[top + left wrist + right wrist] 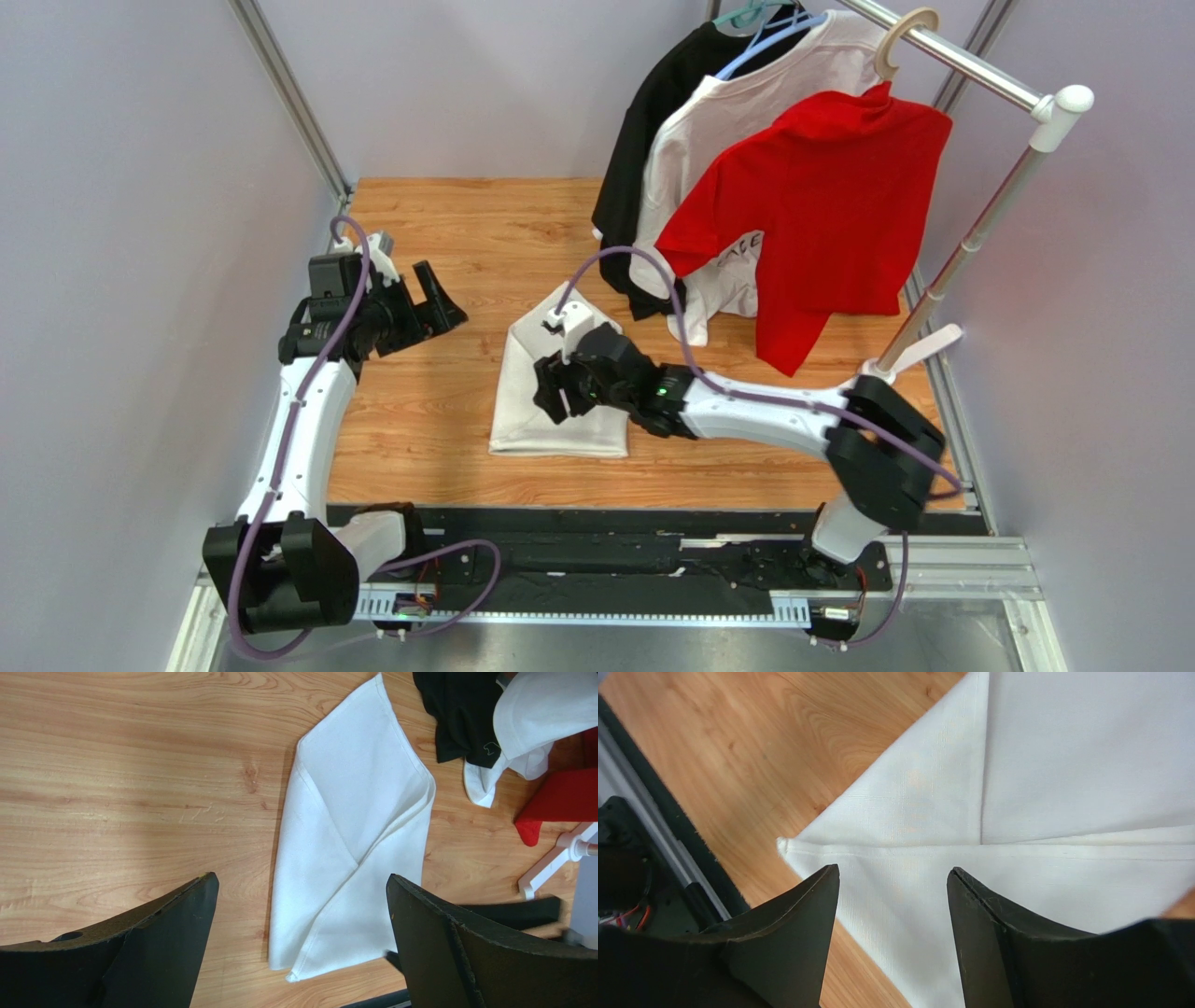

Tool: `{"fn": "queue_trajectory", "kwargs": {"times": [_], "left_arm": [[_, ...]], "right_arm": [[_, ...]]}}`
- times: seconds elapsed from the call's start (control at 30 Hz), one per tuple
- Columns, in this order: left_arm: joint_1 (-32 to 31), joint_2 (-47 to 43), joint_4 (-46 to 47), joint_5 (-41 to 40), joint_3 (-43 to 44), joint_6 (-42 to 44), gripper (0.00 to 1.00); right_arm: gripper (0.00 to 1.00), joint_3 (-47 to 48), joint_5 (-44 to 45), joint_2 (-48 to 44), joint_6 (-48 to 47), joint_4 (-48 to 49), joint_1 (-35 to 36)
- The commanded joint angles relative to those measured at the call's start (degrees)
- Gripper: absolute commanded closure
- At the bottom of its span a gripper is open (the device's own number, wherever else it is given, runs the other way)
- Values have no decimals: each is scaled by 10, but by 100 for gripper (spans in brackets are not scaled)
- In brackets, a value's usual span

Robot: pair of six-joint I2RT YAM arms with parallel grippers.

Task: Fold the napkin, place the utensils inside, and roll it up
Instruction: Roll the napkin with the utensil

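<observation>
While the top view shows the folded white napkin (526,420) lying flat on the wood surface (463,238), the right jaws hover over its middle and the left jaws hang well off to its left. Left wrist: left jaws spread wide, empty, napkin (351,812) beyond them. Right wrist: right jaws parted, empty, above the napkin (1053,777) near one corner.

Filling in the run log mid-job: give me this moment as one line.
napkin: folded, flat on table | right pincer: open, over napkin | left pincer: open, clear of napkin | spoon: not in view
</observation>
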Motion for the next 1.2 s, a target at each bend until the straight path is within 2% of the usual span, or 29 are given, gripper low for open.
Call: {"fn": "queue_trajectory", "kwargs": {"times": [0.0,0.13,0.3,0.6,0.87,1.07,1.17], "left_arm": [[8,-12,16,23,-3,0,1],[7,-8,19,32,-6,-1,1],[8,-8,18,30,-10,-1,1],[8,-5,21,37,-11,-1,1],[8,1,24,51,-11,-2,1],[8,4,26,59,-11,-5,1],[10,7,28,64,-12,-6,1]], "right_arm": [[38,-81,-13,-116,-106,-7,6],[38,-127,-4,-126,-157,8,42],[39,-104,1,-75,-227,14,75],[40,-54,60,-6,-329,-16,139],[45,-70,112,17,-346,13,144],[56,-82,137,33,-364,33,146],[57,-83,142,41,-367,33,150]]}}
